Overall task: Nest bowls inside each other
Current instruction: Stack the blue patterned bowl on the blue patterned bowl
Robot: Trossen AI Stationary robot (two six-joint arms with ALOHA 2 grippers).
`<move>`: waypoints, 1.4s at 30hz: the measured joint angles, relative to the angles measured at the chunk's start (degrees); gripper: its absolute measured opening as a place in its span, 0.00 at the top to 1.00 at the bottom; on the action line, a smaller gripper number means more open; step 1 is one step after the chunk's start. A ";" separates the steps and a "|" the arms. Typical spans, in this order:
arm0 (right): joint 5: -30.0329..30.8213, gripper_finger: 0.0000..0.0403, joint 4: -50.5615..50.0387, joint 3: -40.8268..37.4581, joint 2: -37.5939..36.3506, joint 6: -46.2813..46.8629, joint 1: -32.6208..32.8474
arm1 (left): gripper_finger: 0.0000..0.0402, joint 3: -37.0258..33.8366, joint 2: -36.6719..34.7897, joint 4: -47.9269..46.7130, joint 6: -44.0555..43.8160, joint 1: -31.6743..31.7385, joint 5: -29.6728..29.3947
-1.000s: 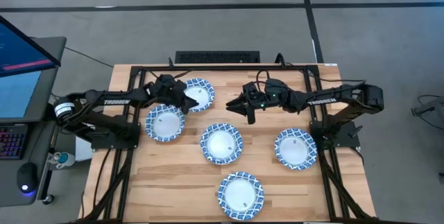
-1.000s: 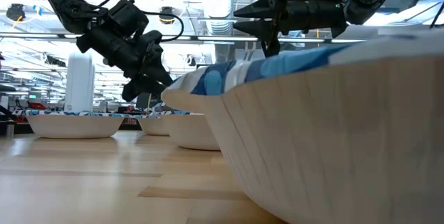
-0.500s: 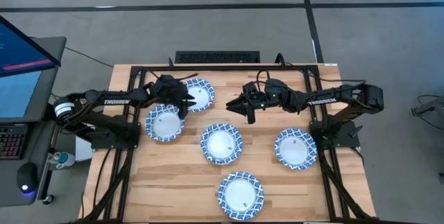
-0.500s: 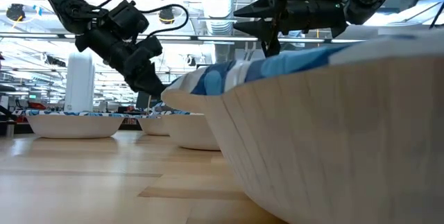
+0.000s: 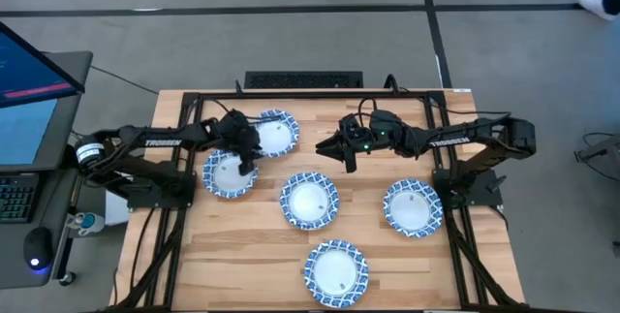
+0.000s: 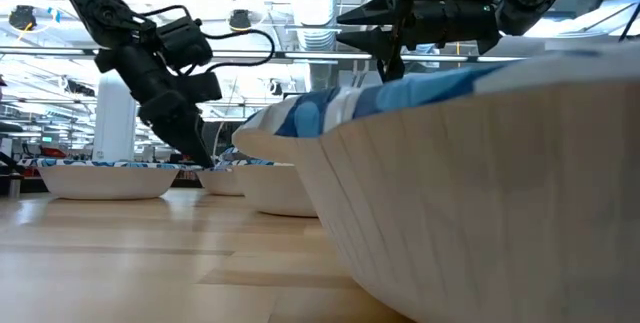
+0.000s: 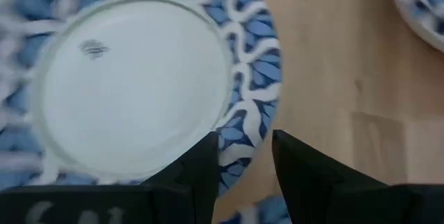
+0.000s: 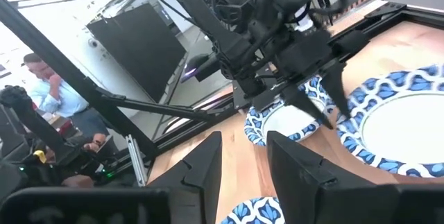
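- On the table's left half, the left gripper (image 5: 248,155) hangs at the near rim of the far bowl (image 5: 226,173), fingers apart and straddling that rim, probably to lift it for nesting.
- Four more bowls lie spread apart; a sixth is not visible.
- Above the table's far middle, the right gripper (image 5: 345,152) waits, holding nothing, fingers apart.
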 joint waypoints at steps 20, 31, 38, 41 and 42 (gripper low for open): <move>0.02 0.66 -0.23 0.04 0.00 1.51 0.00 | 0.69 8.49 5.73 -5.16 7.72 -4.29 -2.95; 0.02 0.66 -1.86 0.04 0.02 1.50 0.00 | 0.69 20.52 16.00 -11.45 8.93 -8.13 -4.93; 0.02 0.66 -2.88 0.04 0.02 1.49 0.00 | 0.69 23.97 23.30 -15.99 7.24 -8.18 -4.39; 0.02 0.65 -2.53 0.04 0.02 1.08 0.00 | 0.69 24.20 24.58 -16.58 4.71 -8.20 -3.37; 0.02 0.65 -2.52 0.04 0.02 0.64 0.00 | 0.69 24.20 24.59 -16.86 4.25 -8.21 -3.38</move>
